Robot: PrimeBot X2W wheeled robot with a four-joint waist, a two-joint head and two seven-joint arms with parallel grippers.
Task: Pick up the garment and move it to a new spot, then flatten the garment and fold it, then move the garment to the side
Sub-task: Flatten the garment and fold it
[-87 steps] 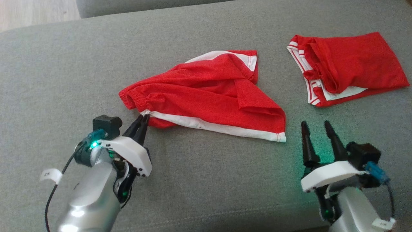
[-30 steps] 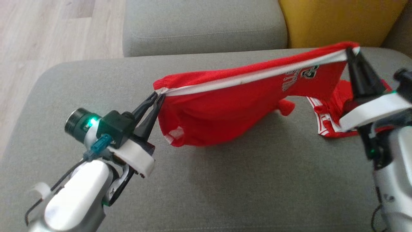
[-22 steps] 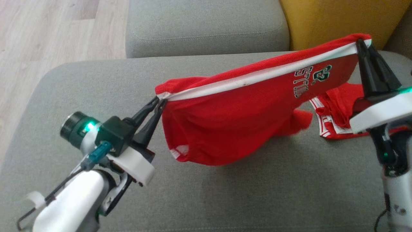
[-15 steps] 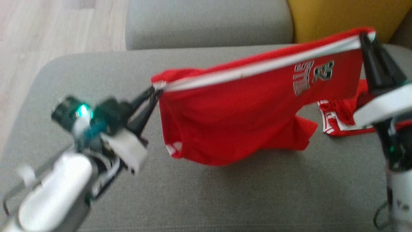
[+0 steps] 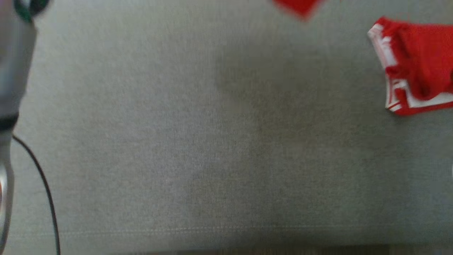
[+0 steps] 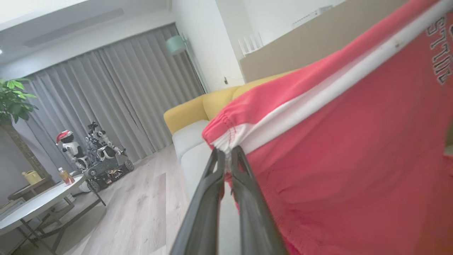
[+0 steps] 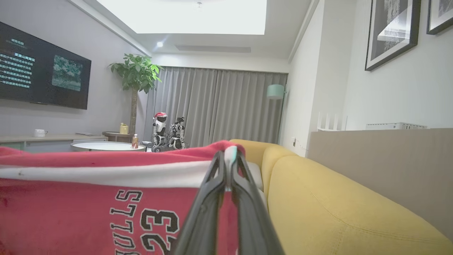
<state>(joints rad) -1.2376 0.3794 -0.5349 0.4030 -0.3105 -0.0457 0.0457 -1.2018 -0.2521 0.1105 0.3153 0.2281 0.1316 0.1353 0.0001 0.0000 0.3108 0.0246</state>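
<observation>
**Held item: one pair of shorts, two claws**

- Red basketball shorts [image 7: 88, 209], one pair, white band along the upper edge, lettering "BULLS 23" on the face. Lifted clear of the seat and stretched between both claws.
- Left claw [image 6: 228, 152], one: fingers pinched narrow on the gathered corner where the white band ends.
- Right claw [image 7: 227, 156], one: fingers pinched narrow on the opposite corner of the same band.
- Red corner [image 5: 299, 7], one, blurred, at the top edge of the head view; it belongs to the held shorts.
- Second red garment [image 5: 417, 67], one, white-striped, folded, lying on the grey sofa seat [image 5: 212, 141] at the robot's right.
- Pale forearm [image 5: 14, 71], one, at the left edge of the head view, with one black cable [image 5: 42, 184] beside it.
- Yellow sofa section [image 7: 336, 205], one, beyond the right claw.
- Room: framed pictures [image 7: 393, 32], two; wall screen [image 7: 42, 67], one; potted plant [image 7: 136, 74], one; teal lamp [image 7: 275, 91], one; round tabletop [image 7: 106, 146], one, carrying one bottle [image 7: 135, 141].
</observation>
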